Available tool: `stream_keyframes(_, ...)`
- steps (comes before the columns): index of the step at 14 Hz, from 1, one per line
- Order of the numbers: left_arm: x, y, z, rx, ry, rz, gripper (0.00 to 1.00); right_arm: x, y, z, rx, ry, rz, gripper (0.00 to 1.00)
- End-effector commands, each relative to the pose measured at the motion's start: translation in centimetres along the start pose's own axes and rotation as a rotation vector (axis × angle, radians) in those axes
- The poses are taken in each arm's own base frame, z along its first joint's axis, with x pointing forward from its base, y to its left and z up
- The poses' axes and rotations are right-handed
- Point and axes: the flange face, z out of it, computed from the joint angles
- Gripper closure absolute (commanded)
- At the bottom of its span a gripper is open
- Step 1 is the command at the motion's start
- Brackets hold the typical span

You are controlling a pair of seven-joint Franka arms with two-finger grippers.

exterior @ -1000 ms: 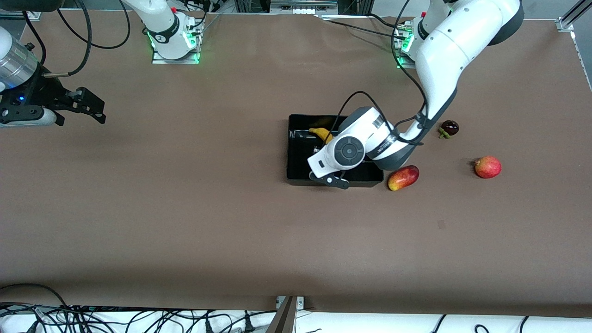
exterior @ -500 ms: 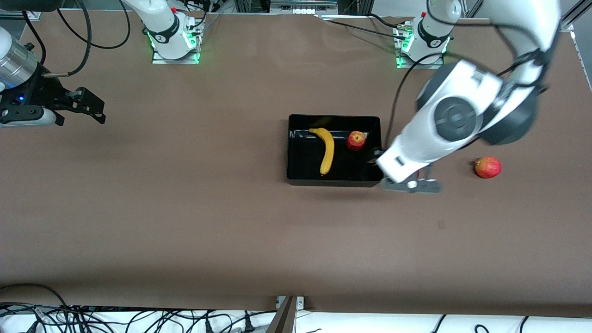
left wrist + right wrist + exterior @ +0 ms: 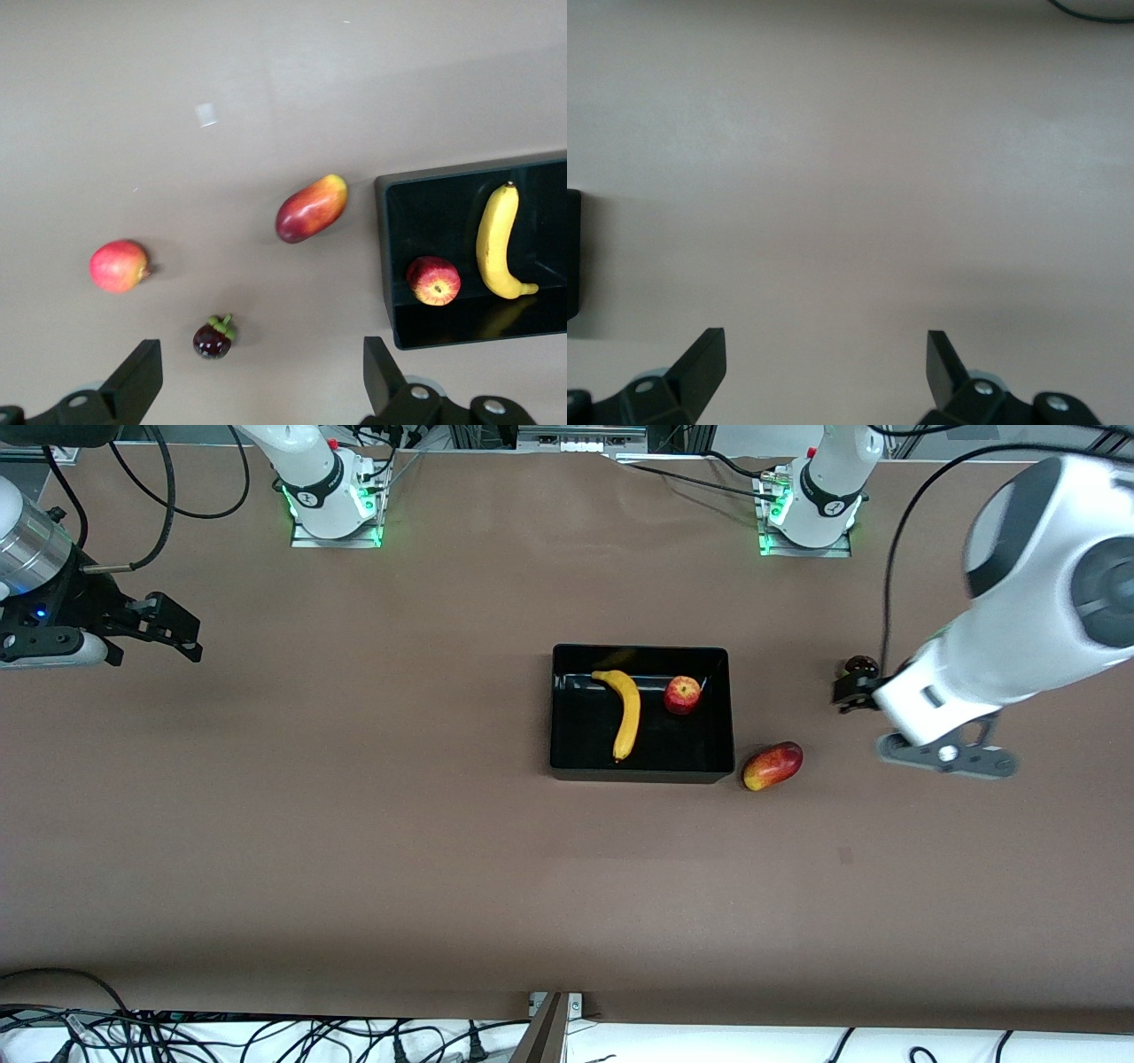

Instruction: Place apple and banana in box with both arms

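Note:
The black box [image 3: 567, 766] sits mid-table. The yellow banana [image 3: 626, 713] and the small red apple [image 3: 682, 694] lie inside it, apart from each other. My left gripper [image 3: 864, 693] is open and empty, up in the air over the table beside a dark mangosteen, away from the box. In the left wrist view the left gripper [image 3: 261, 381] has its jaws wide apart, with the box [image 3: 384, 257], the apple [image 3: 433, 281] and the banana [image 3: 499, 241] showing. My right gripper [image 3: 188, 638] waits open and empty at the right arm's end of the table; the right wrist view shows the right gripper [image 3: 824, 372] over bare table.
An oblong red-and-yellow mango [image 3: 772, 765] lies just outside the box's corner nearest the front camera, toward the left arm's end. The mangosteen [image 3: 861, 664] lies farther toward that end. The left wrist view shows the mango [image 3: 310, 208], the mangosteen [image 3: 213, 336] and a red-orange round fruit [image 3: 118, 265].
My left gripper rose out of the box and swung toward the left arm's end of the table, leaving the banana and apple lying in the box. The right arm has not moved.

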Motion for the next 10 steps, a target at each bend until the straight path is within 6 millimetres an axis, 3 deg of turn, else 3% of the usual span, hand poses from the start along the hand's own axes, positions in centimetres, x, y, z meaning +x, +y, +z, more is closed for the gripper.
stream_keyframes(1,-5.39,-3.57,-1.24,-0.017,0.077,-0.070,0.00,0.21,0.13,-0.45,-0.005,0.007,0.009,0.00)
stream_keyframes(3,-6.31,-3.75,-1.72,-0.016,0.105,-0.075,0.00,0.21,0.20,-0.45,-0.004,0.007,0.011,0.00)
stream_keyframes(10,-6.34,-3.99,-1.51,-0.018,0.101,-0.086,0.00,0.22,0.11,-0.46,-0.004,0.008,0.010,0.00)
